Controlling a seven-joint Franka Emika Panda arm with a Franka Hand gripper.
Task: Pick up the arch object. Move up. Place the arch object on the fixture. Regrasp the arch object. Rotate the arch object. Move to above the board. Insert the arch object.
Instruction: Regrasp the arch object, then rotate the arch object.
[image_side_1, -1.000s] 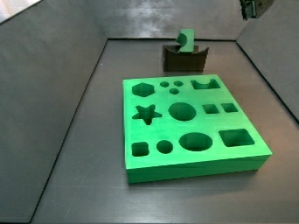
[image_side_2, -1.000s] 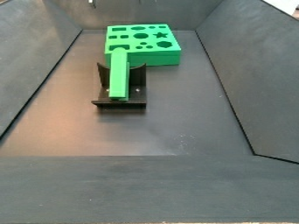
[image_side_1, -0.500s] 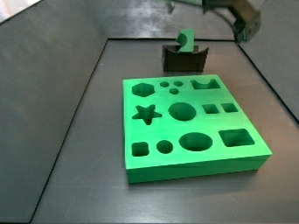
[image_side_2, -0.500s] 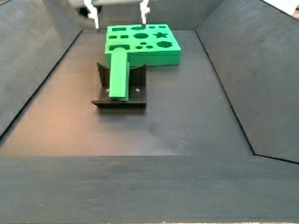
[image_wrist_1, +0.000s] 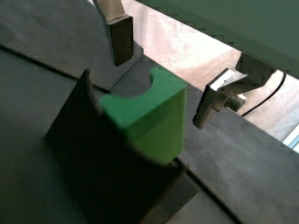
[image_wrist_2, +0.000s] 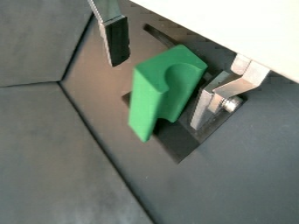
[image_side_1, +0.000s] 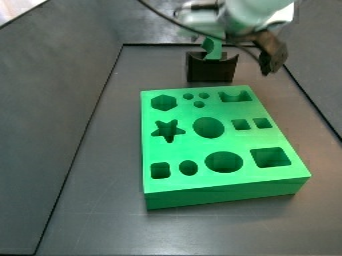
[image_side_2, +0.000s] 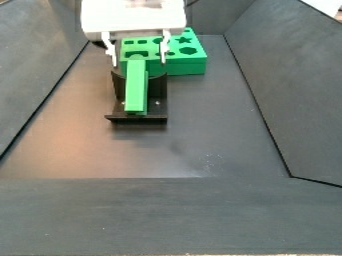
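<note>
The arch object (image_side_2: 136, 85), a small bright-green block with a curved notch at its end, stands propped on the dark fixture (image_side_2: 156, 104). It also shows in both wrist views (image_wrist_1: 142, 112) (image_wrist_2: 162, 94). My gripper (image_side_2: 134, 48) is open and sits over the block's upper end. Its fingers (image_wrist_1: 121, 39) stand on either side of the block with gaps showing. In a side view the gripper (image_side_1: 230, 48) covers part of the arch object (image_side_1: 209, 46) on the fixture (image_side_1: 211, 69). The board (image_side_1: 221, 145) lies flat in front of the fixture.
Dark sloping walls (image_side_2: 40, 90) enclose the floor on both sides. In a side view the board (image_side_2: 193, 56) lies just behind the fixture, partly hidden by my gripper. The fixture's body fills part of both wrist views (image_wrist_1: 93, 166) (image_wrist_2: 187, 144).
My gripper has come down from the top of the view to the fixture, and its fingers now straddle the arch object. The arch object and board have not moved.
</note>
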